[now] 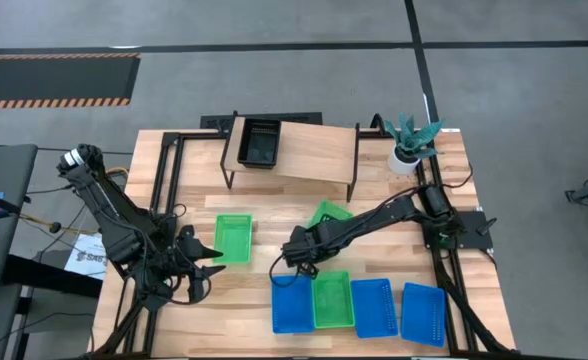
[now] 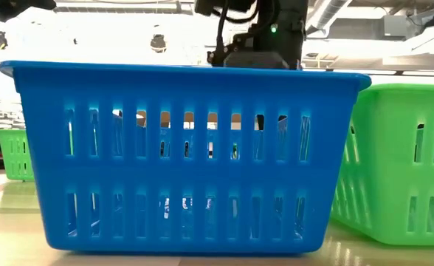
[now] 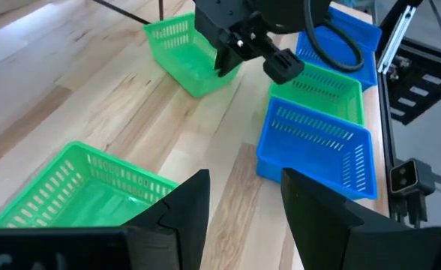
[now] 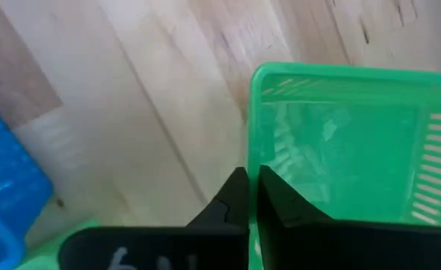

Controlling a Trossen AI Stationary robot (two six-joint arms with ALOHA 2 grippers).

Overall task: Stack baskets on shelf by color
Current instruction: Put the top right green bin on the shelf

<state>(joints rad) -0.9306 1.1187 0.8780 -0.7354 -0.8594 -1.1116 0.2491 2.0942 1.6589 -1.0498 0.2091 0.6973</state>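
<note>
My right gripper (image 1: pixel 292 258) (image 4: pixel 252 176) is shut on a green basket (image 1: pixel 329 213) (image 3: pixel 183 41) at mid-table. My left gripper (image 1: pixel 214 258) (image 3: pixel 243 180) hangs open beside a second green basket (image 1: pixel 234 238) (image 3: pixel 78 195) and touches nothing. Near the front edge stand a blue basket (image 1: pixel 294 303), a green one (image 1: pixel 332 300) and two more blue ones (image 1: pixel 372 305) (image 1: pixel 422 312). The shelf (image 1: pixel 314 150) stands at the far side, with a black basket (image 1: pixel 259 143) on its left end. My right gripper pinches the green basket's wall at the rim (image 4: pixel 252 112), close to a corner, one finger inside the basket and one outside. The fingers come from above, pointing down. Whether the basket is lifted or still rests on the table, I cannot tell.
A potted plant (image 1: pixel 411 140) stands at the far right corner beside the shelf. Black frame rails (image 1: pixel 164 180) run along both table sides. In the low view the front blue basket (image 2: pixel 187 155) fills the picture. Bare wood lies between the shelf and the baskets.
</note>
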